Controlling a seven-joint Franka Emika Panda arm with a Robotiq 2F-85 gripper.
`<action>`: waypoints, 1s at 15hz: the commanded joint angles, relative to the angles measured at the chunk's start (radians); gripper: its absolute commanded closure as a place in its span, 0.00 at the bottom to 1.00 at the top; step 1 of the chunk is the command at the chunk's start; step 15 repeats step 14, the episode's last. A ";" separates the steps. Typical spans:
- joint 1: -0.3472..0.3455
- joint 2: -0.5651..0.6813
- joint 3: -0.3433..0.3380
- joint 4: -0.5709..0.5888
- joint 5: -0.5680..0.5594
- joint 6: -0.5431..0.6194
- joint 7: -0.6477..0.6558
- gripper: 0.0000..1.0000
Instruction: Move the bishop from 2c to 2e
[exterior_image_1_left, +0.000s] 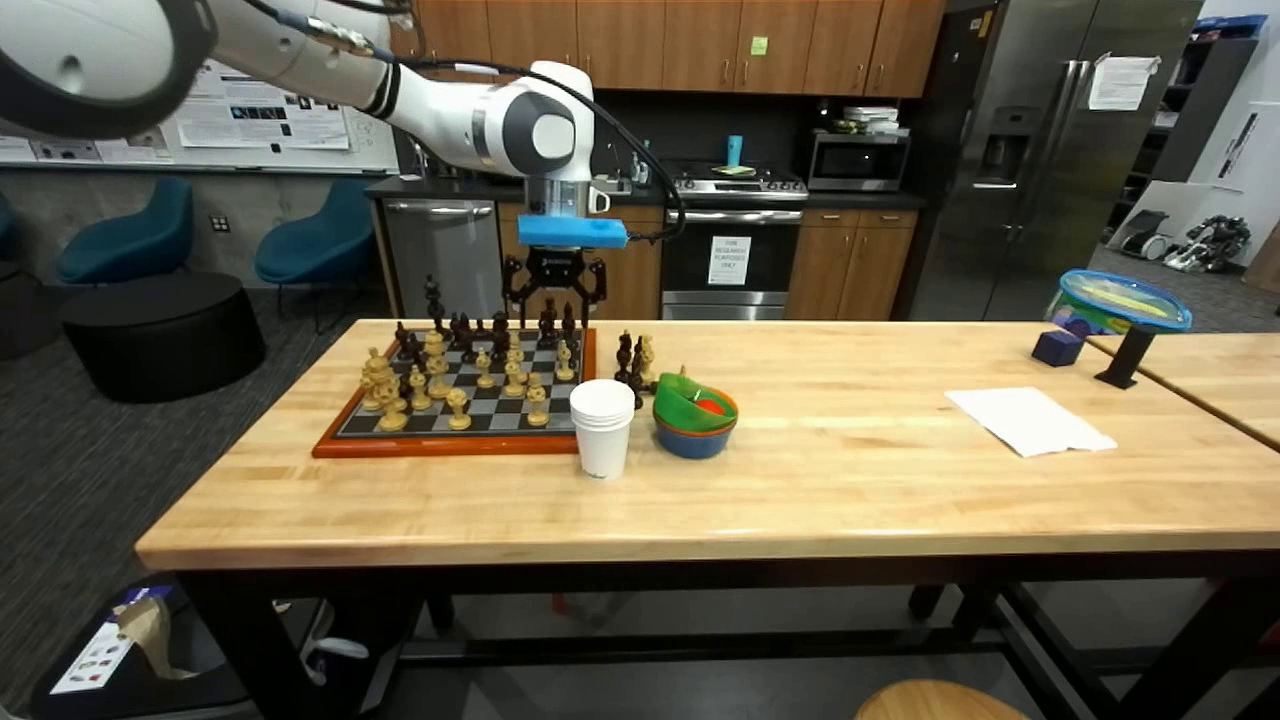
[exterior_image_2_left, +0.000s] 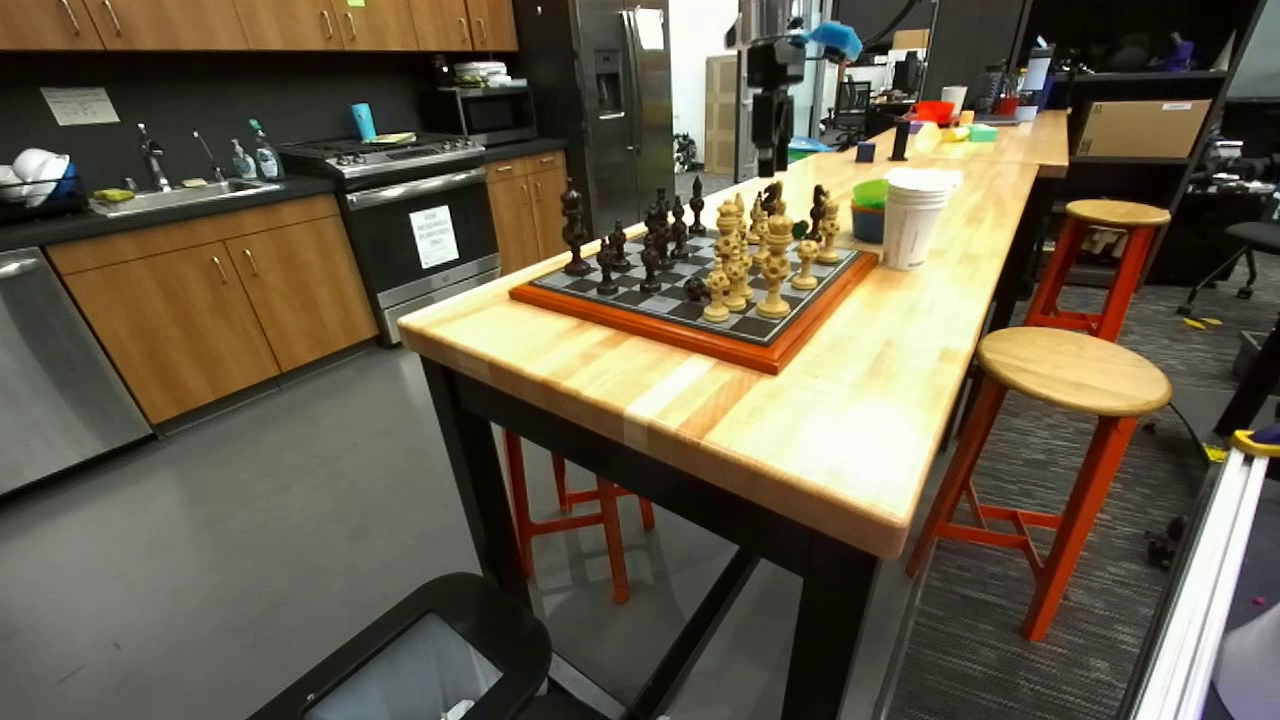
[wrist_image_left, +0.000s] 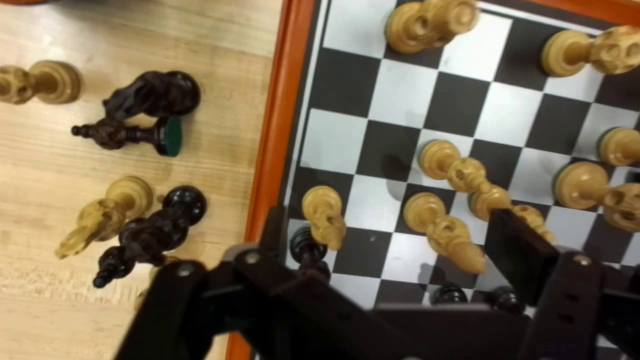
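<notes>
The chessboard (exterior_image_1_left: 450, 448) has an orange-red wooden rim, also in an exterior view (exterior_image_2_left: 650, 335) and the wrist view (wrist_image_left: 272, 125). Light and dark carved pieces stand on it. A light piece with a pointed top (wrist_image_left: 445, 232) stands on a dark square in the wrist view; it may be the bishop, but I cannot tell for sure. No square labels are readable. My gripper (exterior_image_1_left: 553, 308) is open and empty above the far right part of the board. It points down in an exterior view (exterior_image_2_left: 772, 150). In the wrist view the open fingers (wrist_image_left: 397, 237) spread wide over several pieces.
Stacked white cups (exterior_image_1_left: 603, 430) stand at the board's near right corner. Colored bowls (exterior_image_1_left: 692, 425) are beside them. Off-board pieces, including a dark standing piece (wrist_image_left: 155, 95) and a fallen dark one (wrist_image_left: 125, 135), are beside the board. A white paper (exterior_image_1_left: 1030, 420) lies farther right.
</notes>
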 joint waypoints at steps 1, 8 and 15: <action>-0.025 -0.224 0.001 -0.242 0.080 0.028 -0.025 0.00; 0.011 -0.600 -0.076 -0.595 0.102 0.034 0.000 0.00; 0.038 -0.591 -0.106 -0.578 0.102 0.014 -0.004 0.00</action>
